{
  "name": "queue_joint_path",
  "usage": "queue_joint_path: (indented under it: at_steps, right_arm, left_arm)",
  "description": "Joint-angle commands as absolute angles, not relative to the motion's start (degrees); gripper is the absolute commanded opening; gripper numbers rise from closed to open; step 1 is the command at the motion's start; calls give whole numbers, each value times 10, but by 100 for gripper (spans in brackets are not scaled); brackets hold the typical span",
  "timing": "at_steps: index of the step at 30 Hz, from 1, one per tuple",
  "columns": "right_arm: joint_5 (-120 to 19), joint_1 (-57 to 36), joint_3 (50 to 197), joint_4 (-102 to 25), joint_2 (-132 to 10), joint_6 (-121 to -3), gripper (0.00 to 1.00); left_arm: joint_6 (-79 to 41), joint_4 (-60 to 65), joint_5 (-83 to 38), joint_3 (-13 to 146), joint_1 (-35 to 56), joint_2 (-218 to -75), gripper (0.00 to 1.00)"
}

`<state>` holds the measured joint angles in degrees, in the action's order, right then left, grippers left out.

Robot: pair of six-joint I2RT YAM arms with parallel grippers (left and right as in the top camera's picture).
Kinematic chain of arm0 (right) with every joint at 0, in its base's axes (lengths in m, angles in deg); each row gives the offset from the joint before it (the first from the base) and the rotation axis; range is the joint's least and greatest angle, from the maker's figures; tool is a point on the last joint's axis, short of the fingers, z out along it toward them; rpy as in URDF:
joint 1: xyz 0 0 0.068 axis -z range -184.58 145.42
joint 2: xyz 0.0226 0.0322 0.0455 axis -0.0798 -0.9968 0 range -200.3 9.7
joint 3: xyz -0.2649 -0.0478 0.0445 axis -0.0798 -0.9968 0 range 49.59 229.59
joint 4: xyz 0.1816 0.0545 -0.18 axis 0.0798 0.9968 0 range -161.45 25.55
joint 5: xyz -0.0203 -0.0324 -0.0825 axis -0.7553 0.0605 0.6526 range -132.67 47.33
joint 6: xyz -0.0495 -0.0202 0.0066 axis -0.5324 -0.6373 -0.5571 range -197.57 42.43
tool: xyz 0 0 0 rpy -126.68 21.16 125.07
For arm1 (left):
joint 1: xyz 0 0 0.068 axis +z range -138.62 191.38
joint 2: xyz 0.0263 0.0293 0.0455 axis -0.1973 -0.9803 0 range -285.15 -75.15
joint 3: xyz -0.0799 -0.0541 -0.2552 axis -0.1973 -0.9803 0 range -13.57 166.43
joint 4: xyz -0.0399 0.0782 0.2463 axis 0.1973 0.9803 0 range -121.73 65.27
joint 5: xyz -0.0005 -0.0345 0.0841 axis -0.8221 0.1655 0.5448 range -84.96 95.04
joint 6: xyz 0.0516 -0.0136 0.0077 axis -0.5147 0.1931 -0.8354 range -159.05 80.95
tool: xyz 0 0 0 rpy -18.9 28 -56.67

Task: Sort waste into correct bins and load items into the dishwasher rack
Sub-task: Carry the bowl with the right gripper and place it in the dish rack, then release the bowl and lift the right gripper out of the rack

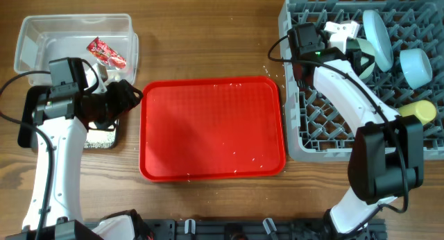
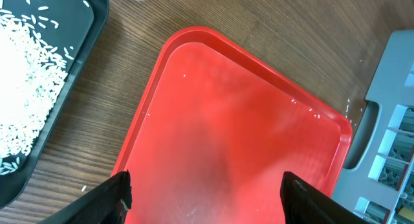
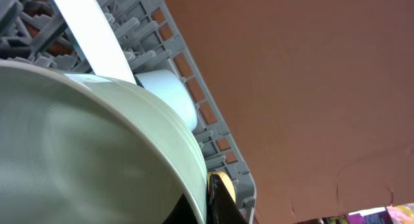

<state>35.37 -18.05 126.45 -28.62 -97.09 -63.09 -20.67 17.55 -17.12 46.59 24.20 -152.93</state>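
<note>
Pinching narrowly, right hand (image 1: pixel 359 57) holds a pale bowl (image 3: pixel 84 153).

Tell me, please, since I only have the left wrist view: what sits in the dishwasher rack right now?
Observer: A pale blue plate stands on edge at the far side of the dishwasher rack.
Operator: Is anything else loaded?
Observer: Yes, a pale blue bowl lies just right of the plate, with a yellow cup nearer the front.
Operator: And where is the right gripper?
Observer: The right gripper is over the rack, right against a second bowl; I cannot tell whether it grips it.
</note>
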Motion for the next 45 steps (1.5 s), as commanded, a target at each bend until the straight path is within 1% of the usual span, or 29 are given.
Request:
queue_joint_path:
  at_steps: [1,8,13,16,18,19,20,22,25,27,28,32,38,39,41,43,45]
  right_arm:
    - [318,-182,1260,-274,-982,-624,4]
    - [318,-182,1254,-266,-983,-624,4]
    - [357,-182,1244,-273,-987,-630,4]
    - [326,-182,1238,-273,-987,-637,4]
    - [264,-184,1234,-272,-987,-638,5]
    - [223,-188,1234,-272,-987,-653,12]
    - [195,-191,1234,-272,-987,-676,24]
    - [167,-203,1234,-268,-987,-705,44]
    - [168,-228,1235,-257,-982,-699,48]
    - [167,-240,1235,-251,-972,-689,54]
    - [167,-246,1235,-246,-966,-679,58]
    - [151,-260,1235,-232,-936,-670,63]
    - [112,-263,1235,-183,-881,-664,65]
    - [112,-263,1235,-178,-871,-663,68]
    - [107,-263,1235,-169,-845,-651,80]
    - [72,-262,1235,-167,-811,-652,84]
    - [7,-255,1235,-170,-768,-655,92]
  left_arm:
    - [-208,174,-173,464,244,-1532,73]
    - [-208,174,-174,464,244,-1532,74]
    - [-208,174,-174,464,244,-1532,73]
    - [-208,174,-174,464,244,-1532,74]
    - [-208,174,-173,464,244,-1532,74]
    - [-208,174,-173,464,244,-1532,73]
    - [-208,174,-173,464,244,-1532,74]
    - [-208,174,-173,464,244,-1532,74]
    - [-208,174,-174,464,244,-1532,74]
    - [-208,174,-174,464,244,-1532,74]
    - [-208,174,-174,464,244,-1532,74]
    - [-208,174,-174,464,244,-1532,73]
    - [-208,174,-174,464,244,-1532,74]
    - [-208,174,-174,464,244,-1532,74]
    - [-208,174,-174,464,244,-1532,73]
    - [-208,174,-174,464,244,-1532,74]
    - [-208,174,-174,464,244,-1532,74]
